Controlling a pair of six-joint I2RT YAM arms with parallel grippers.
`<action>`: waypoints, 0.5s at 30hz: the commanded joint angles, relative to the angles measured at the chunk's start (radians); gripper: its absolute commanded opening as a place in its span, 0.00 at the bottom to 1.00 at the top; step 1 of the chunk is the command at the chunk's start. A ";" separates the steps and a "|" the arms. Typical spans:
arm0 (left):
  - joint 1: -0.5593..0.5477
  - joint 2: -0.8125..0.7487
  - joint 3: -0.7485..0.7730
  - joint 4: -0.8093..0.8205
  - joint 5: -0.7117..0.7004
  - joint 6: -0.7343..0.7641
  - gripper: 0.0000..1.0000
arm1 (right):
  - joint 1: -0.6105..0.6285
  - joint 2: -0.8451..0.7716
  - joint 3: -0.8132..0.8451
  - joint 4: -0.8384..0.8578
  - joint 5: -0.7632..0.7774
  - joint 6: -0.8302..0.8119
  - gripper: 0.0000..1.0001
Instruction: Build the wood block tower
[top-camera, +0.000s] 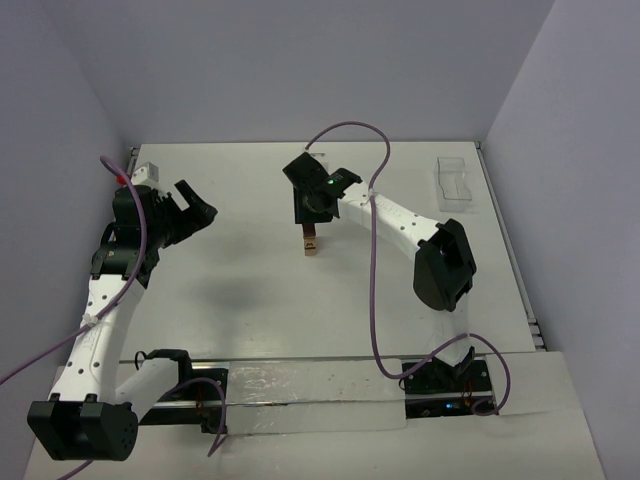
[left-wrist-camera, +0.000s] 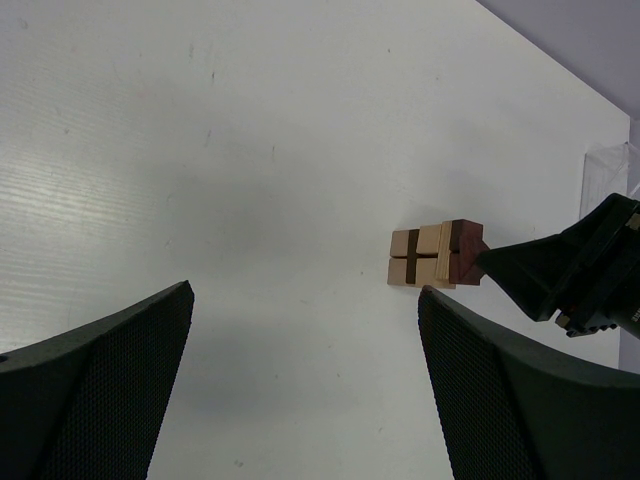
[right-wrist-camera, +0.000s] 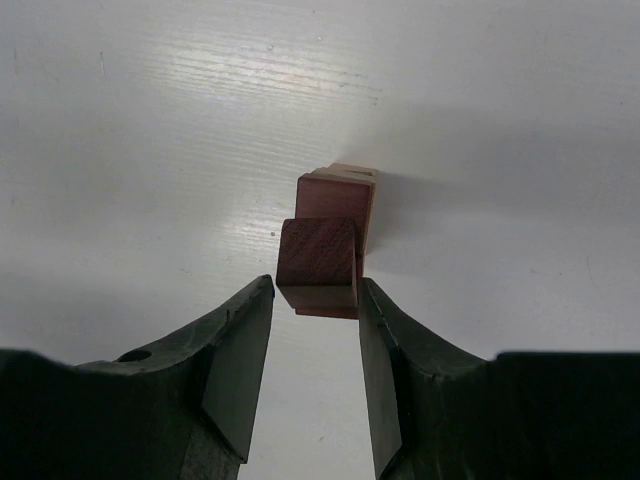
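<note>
Where the tabletop (top-camera: 400, 310) is seen from above, the tower (top-camera: 311, 246) stands about midway between its left and right edges and roughly halfway from the near edge to the far one. It is a slim upright column, light tan low down and dark at the top. The right wrist view looks down its length: the top cube (right-wrist-camera: 318, 262), dark reddish-brown with visible wood grain, sits a little askew on a second reddish-brown cube (right-wrist-camera: 338, 195), so that the lower one's edges peek out on one side, and a sliver of tan wood shows beyond that. The right gripper (right-wrist-camera: 316, 288) hangs directly over the tower with its two black fingers (right-wrist-camera: 240, 370) close on either side of the top cube. The jaws are partly closed, but whether they press on the wood or merely flank it cannot be told. In the left wrist view the column's tan part is crossed by thin dark lines, and its reddish-brown end meets the tip of one of those fingers. The left gripper (left-wrist-camera: 305, 292) hovers over bare tabletop well to the left of the tower, its jaws spread wide and holding nothing. A clear plastic tray (top-camera: 457, 183) lies near the far right corner, well apart from the tower. Purple cables (top-camera: 372, 260) loop along both arms.
</note>
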 joint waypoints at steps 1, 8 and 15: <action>0.004 -0.020 0.000 0.038 0.005 -0.001 0.99 | 0.006 0.001 0.033 0.021 0.006 -0.006 0.49; 0.004 -0.022 -0.004 0.041 0.012 0.000 0.99 | 0.009 -0.019 0.028 0.031 -0.031 -0.011 0.95; 0.004 -0.013 0.005 0.038 0.023 0.002 0.99 | 0.029 -0.065 0.033 0.044 -0.032 -0.038 1.00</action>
